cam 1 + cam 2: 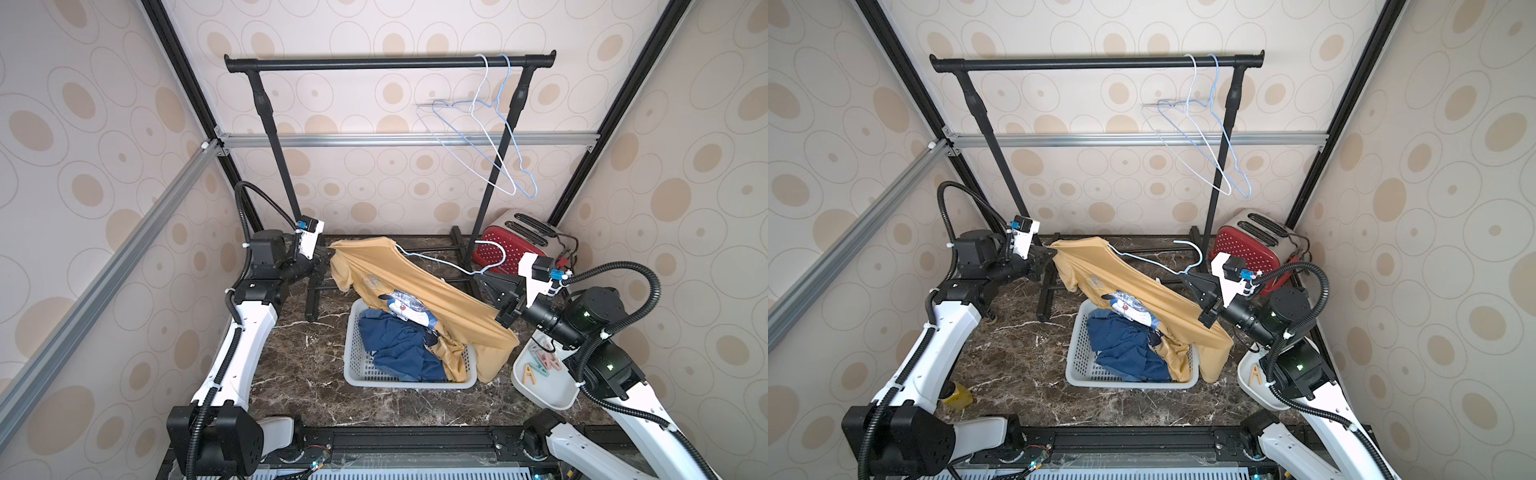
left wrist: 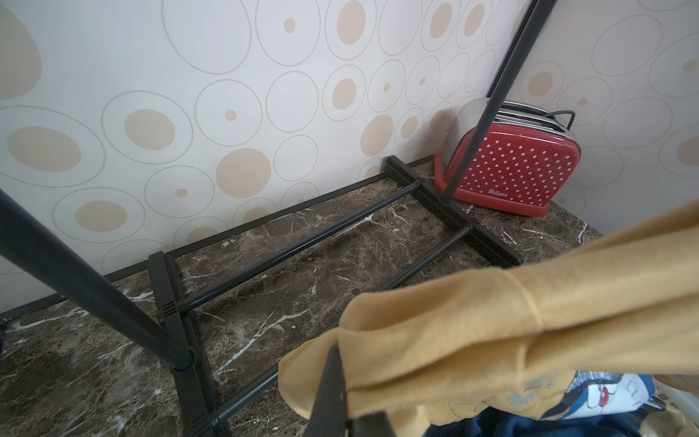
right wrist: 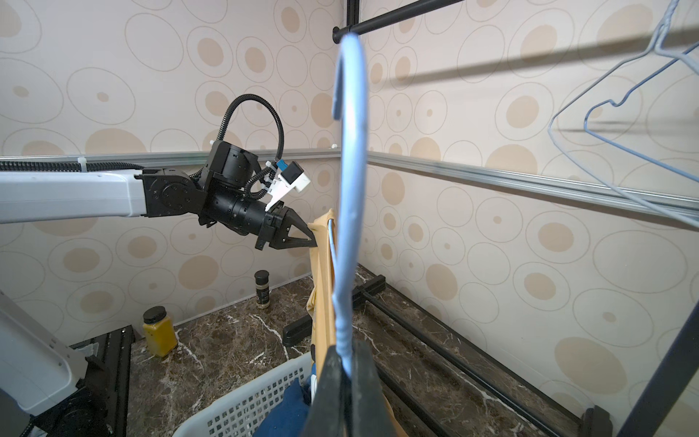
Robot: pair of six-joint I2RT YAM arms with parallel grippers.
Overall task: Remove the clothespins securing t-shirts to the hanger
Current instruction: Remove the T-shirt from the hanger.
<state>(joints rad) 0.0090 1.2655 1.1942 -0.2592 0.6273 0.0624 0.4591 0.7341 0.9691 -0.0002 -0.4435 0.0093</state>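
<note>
We hold the yellow shirt [image 1: 436, 291] up between our two arms, over the basket [image 1: 411, 384]. Our left claw [image 1: 326, 252] is pinched shut on one end of the shirt, up by a sleeve. Our right claw [image 1: 481, 276] is pinched shut on the neck of the blue hanger [image 3: 351, 170], just under its hook. We think we hold it this way so the shirt is pulled out long. Then its edges are easy to check, and it can drop into the basket when it slips off.

The hanger is off the rail [image 1: 374, 63] and lies tilted, low down. The bottom of the shirt hangs into the basket, and one sleeve hangs over the basket's side. The blue shirts [image 1: 395, 345] lie in a heap in the basket.

The pins [image 1: 544, 361] lie in the white tray [image 1: 540, 395], beside our right arm. We see no pin on the yellow shirt, but some folds are hidden from us. Two bare hangers [image 1: 495, 101] hang on the rail. So we think the pin job is nearly done.
</note>
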